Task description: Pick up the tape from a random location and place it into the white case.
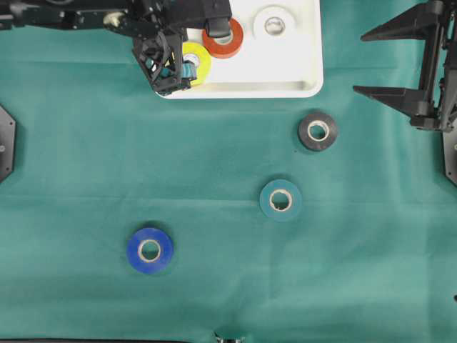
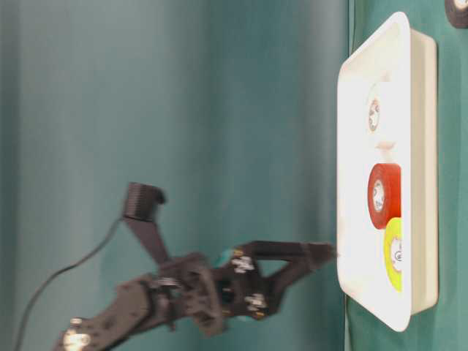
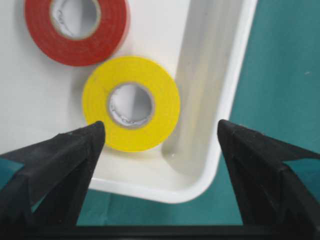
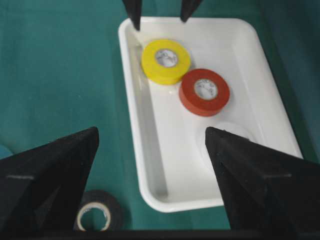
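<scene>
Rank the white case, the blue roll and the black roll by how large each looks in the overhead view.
1. white case, by far the largest.
2. blue roll.
3. black roll, only slightly smaller-looking than the blue; too close to rank firmly.

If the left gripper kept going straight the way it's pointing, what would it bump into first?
Probably the yellow tape roll in the white case. The left gripper hangs open above it, one finger near the roll, the other outside the rim. Depth is hard to judge; the rim might come first.
</scene>
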You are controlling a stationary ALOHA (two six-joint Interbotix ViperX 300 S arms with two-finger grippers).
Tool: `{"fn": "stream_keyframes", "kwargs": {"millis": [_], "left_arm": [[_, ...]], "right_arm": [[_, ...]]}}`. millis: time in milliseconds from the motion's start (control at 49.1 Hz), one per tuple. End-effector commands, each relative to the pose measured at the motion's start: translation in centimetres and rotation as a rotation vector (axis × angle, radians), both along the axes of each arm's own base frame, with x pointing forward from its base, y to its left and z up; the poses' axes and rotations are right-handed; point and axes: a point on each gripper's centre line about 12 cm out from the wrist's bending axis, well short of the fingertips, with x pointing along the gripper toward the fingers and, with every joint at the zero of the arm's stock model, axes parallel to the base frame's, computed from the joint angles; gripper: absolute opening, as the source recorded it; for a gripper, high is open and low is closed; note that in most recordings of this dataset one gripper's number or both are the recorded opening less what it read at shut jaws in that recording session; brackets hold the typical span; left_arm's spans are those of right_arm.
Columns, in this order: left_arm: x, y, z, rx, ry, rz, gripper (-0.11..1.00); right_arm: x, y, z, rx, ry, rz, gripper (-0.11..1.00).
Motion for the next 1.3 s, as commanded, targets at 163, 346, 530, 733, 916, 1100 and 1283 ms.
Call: {"fn": "stream_keyframes", "kwargs": {"millis": [163,346,530,733,916,1100,1283], "left_arm": [[0.7,-0.7,6.8,0.036,-0.106,-0.023,0.99],[0.2,-1.3,11.2,0.063,-0.183,-0.036,0.99],[-0.4,-1.5,13.1,0.079,-0.220,-0.039,0.99],[-0.5,-1.7,13.1,0.077,-0.217,-0.043,0.99],[-0.4,-3.4,13.2,0.072,-0.223,-0.084,0.99],[-0.2,-6.3,13.4,0.061,-0.241,-0.152,0.99],[0.0,-9.4,13.8,0.042,-0.260,-0.216,0.99]], "right_arm": [[0.1,-0.1,0.4,-0.006,-0.011,-0.001,0.86],[0.1,-0.2,0.4,-0.006,-0.013,-0.004,0.86],[0.1,-0.3,0.4,-0.006,-0.013,-0.009,0.86],[0.1,-0.3,0.4,-0.006,-0.013,-0.009,0.86],[0.1,-0.3,0.4,-0.005,-0.013,-0.009,0.86],[0.1,-0.3,0.5,-0.005,-0.015,-0.009,0.86],[0.1,-0.3,0.5,-0.005,-0.016,-0.009,0.86]]}}
